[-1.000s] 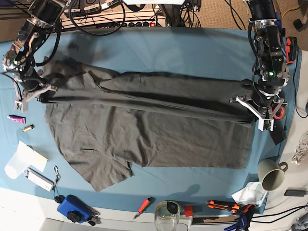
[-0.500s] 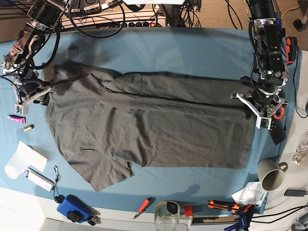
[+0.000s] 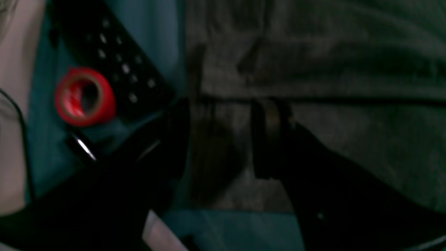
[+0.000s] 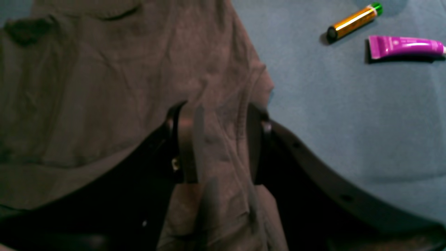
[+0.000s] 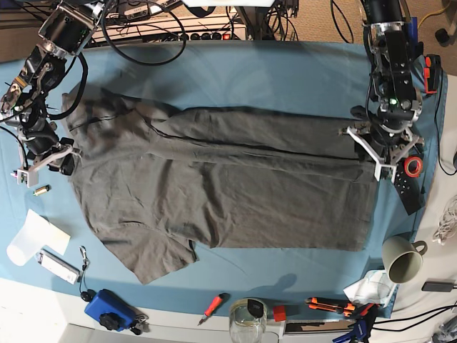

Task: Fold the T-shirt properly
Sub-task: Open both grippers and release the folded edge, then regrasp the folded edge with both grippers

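Left fingers (image 3: pixel 268 139) well apart, with only a strip of fabric lying loose between them; nothing pinched, as far as can be judged. Left gripper (image 3: pixel 223 136) low over the hem corner of the T-shirt (image 5: pixel 221 186), near the table edge on the robot's left side. Just beside it, a red tape roll (image 3: pixel 85 96) and a black remote control (image 3: pixel 118 62) on the blue cloth (image 5: pixel 285 71).

Right fingers (image 4: pixel 184 146) also spread, a wrinkled ridge of fabric between them but not squeezed. Right gripper (image 4: pixel 219 139) at the shoulder end of the shirt, toward the opposite table edge. Near it, on bare cloth, a small battery (image 4: pixel 353 21) and a purple tube (image 4: pixel 404 47).

Shirt spread lengthwise across the middle of the table. Far long side already turned over toward the middle, with a crease running from end to end; near sleeve flat and unfolded, pointing at the near edge.

Probably the release that ends the first lengthwise fold. Next, most likely: lift clear without dragging fabric, go to the near long side, grip at hem and shoulder together, and lay it over evenly, with the sleeve tucked inside.
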You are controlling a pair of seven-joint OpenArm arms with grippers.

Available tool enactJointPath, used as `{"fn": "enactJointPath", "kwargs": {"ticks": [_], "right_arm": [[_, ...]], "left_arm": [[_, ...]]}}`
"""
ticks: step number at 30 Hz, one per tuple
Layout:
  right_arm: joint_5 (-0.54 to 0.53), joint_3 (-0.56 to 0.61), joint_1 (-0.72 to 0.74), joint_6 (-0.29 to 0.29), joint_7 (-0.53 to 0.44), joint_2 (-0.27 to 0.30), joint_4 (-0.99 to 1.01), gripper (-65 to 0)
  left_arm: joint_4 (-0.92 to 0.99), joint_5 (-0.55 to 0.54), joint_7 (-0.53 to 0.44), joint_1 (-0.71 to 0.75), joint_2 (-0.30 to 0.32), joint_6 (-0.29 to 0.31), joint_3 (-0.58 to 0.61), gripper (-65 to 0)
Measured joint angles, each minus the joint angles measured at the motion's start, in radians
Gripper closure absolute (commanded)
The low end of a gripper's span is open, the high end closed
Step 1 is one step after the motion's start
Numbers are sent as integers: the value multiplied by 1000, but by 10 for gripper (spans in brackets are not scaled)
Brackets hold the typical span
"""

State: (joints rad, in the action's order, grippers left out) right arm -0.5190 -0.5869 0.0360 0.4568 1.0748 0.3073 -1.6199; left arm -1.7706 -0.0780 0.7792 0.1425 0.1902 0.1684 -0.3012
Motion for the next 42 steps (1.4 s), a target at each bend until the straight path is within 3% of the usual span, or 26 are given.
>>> {"fn": "enactJointPath", "kwargs": {"ticks": [12,16,25,31,42], "right_arm": [[1,0,0,0,30,0,0,-210],[-34,-33,0,0,84,-1,0,-210],[-139,-235,-69,-9,122,11,0,-210],[-224,-241,-143,-5,159,11,1,-210],[-241,-239,-232,-5,182,-33,1,-210]], "left_arm": [[0,2,28,34,-4,-15,0,-288],[9,-12,37,33,-4,-72,0,-288],[39,-22,41,26,1,-64,-2,-288],[39,-39,56,23,2,-64,-2,-288],[39,-43,56,24,2,-64,-2,-288]]}}
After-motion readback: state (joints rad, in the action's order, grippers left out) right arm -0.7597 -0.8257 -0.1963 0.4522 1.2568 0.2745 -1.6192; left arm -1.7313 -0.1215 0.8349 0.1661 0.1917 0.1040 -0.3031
